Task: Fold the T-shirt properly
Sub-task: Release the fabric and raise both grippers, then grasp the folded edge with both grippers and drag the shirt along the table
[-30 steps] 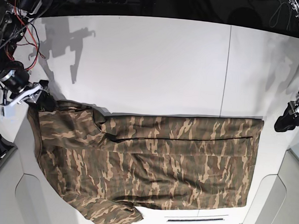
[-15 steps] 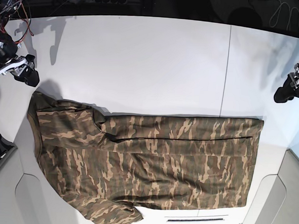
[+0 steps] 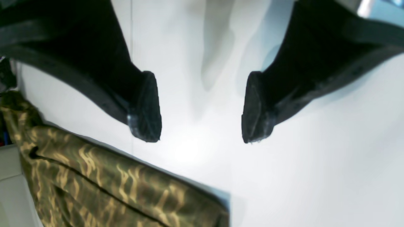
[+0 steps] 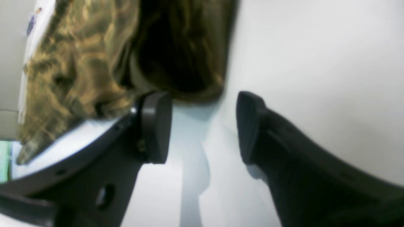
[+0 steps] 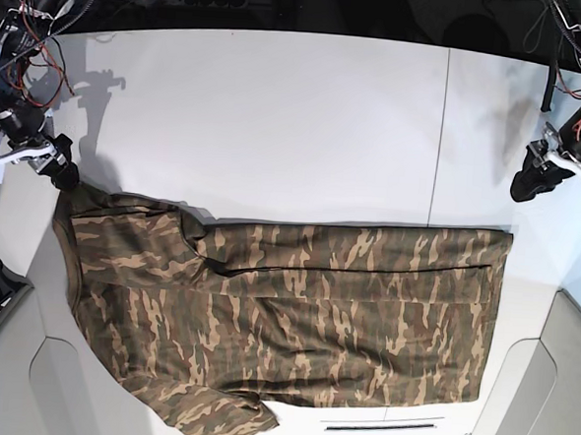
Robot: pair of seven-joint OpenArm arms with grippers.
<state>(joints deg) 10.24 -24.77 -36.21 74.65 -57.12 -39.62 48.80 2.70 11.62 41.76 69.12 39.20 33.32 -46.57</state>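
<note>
The T-shirt (image 5: 313, 327) lies on the white table (image 5: 287, 119), on the far side from me, with a folded strip along its near edge and rumpled cloth at the right. My left gripper (image 3: 201, 126) stands wide open and empty, near the shirt's near left corner. My right gripper (image 4: 203, 129) is open too, at the near right corner, gripping nothing.

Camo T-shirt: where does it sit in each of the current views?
Left wrist: T-shirt along the bottom left, below the open tool.
Right wrist: upper left, reaching the top centre, behind the open tool.
Base: lower half, left to right of centre.
Shared landmark: the pale tabletop bordering the cloth.
</note>
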